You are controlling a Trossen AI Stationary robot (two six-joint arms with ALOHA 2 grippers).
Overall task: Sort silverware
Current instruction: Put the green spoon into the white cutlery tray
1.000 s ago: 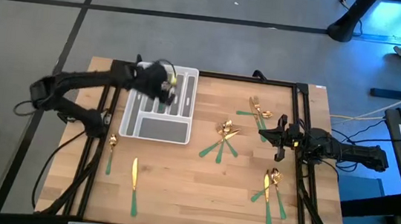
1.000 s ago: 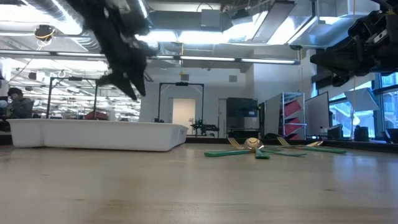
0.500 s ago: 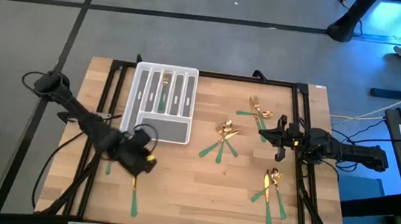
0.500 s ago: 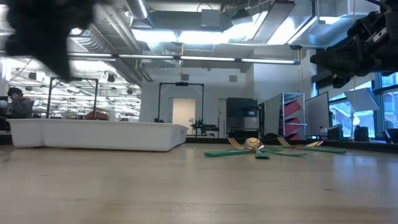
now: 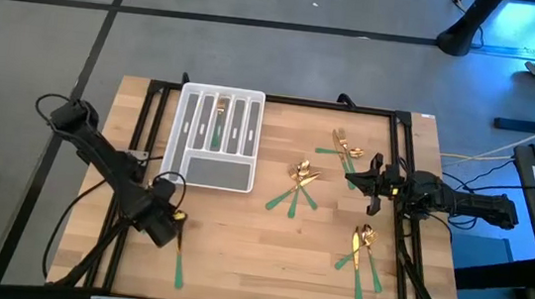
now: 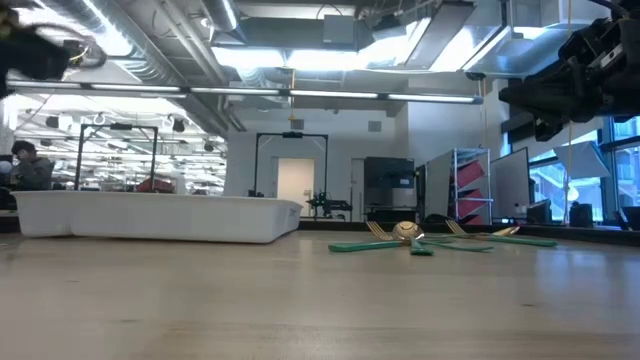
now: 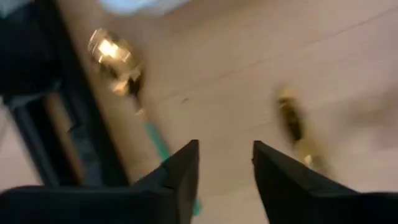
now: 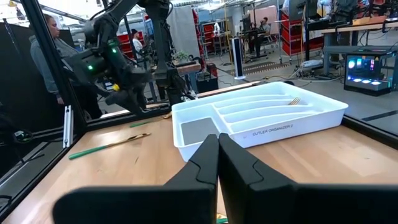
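Note:
The silverware has gold heads and slim green handles. One fork (image 5: pixel 218 116) lies in a slot of the white tray (image 5: pixel 215 174). A spoon (image 7: pixel 112 53) and a knife (image 7: pixel 297 127) lie on the table at the near left. My left gripper (image 5: pixel 168 227) hangs open and empty just above them, with the two pieces on either side of its fingers (image 7: pixel 180 177). Other pieces lie in a central cluster (image 5: pixel 297 184), a far-right group of three and a near-right group (image 5: pixel 363 254). My right gripper (image 5: pixel 349 178) is shut and empty, above the table at the right.
The tray stands at the far left and also shows in the low view (image 6: pixel 150 215) and the right wrist view (image 8: pixel 261 118). A black frame (image 5: pixel 283 99) runs around the table. Bare wood lies between the tray and the near edge.
My left gripper has left the tray and swung toward the table's near edge, ending low over the spoon and knife at the near left. A fork now shows in the tray slot where the gripper stood.

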